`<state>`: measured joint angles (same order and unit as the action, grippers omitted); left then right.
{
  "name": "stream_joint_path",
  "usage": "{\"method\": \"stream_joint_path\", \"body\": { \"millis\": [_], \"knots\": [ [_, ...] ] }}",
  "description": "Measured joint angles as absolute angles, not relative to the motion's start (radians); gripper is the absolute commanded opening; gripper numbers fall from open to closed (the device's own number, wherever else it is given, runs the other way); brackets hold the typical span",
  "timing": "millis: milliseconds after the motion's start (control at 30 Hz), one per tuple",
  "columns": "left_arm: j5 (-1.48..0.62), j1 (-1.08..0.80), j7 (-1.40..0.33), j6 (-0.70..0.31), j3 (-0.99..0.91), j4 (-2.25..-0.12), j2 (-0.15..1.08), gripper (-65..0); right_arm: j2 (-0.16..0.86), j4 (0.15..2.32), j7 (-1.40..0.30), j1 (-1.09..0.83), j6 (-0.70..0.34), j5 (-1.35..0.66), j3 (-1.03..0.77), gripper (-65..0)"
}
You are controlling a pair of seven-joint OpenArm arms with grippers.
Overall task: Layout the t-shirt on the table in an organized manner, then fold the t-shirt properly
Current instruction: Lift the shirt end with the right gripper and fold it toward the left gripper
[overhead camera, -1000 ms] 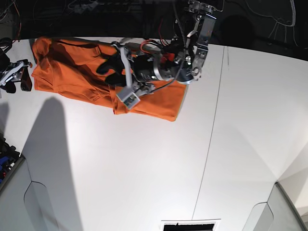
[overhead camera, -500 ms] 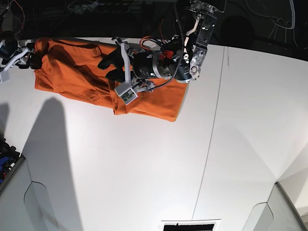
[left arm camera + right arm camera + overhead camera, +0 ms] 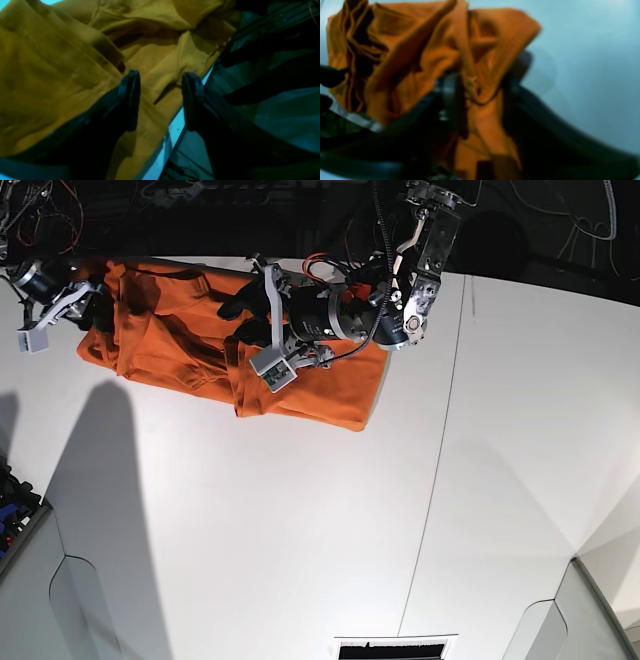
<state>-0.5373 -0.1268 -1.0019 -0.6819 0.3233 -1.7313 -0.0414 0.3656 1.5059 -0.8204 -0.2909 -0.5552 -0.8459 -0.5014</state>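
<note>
The t-shirt lies bunched along the table's far edge, long axis running left-right. The right gripper is closing on its fabric; the left gripper hovers spread, empty.

Our left arm reaches in from the top centre of the base view and hovers above the table, pointing toward the frame's left; our left gripper has its dark jaws parted with nothing between them. Our right arm enters at the upper left edge, and our right gripper is closing on bunched fabric.
</note>
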Motion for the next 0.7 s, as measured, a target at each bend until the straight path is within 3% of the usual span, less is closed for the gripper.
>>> {"method": "stream_joint_path", "body": {
  "millis": [67,333,600,700],
  "knots": [
    [-0.568,-0.127,-1.002,-0.682,0.323,-1.731,-0.041,-35.8,0.365,1.505,-0.808,-0.291,-0.558,-0.838,-0.499,-65.0],
    [-0.585,-0.127,-1.003,-0.682,0.296,-1.731,-0.042,-35.8,0.415,1.5,-0.739,-0.253,-0.56,-0.717,-0.516,-65.0],
    [-0.735,-0.121,-0.999,-0.686,0.083,-1.731,-0.042,-35.8,0.549,1.499,-0.738,-0.187,-0.554,-0.708,-0.572,-65.0],
    [-0.693,-0.121,-0.998,-0.686,0.046,-1.731,-0.041,-35.8,0.566,1.499,-0.772,-0.169,-0.554,-0.763,-0.571,-65.0]
  ]
}}
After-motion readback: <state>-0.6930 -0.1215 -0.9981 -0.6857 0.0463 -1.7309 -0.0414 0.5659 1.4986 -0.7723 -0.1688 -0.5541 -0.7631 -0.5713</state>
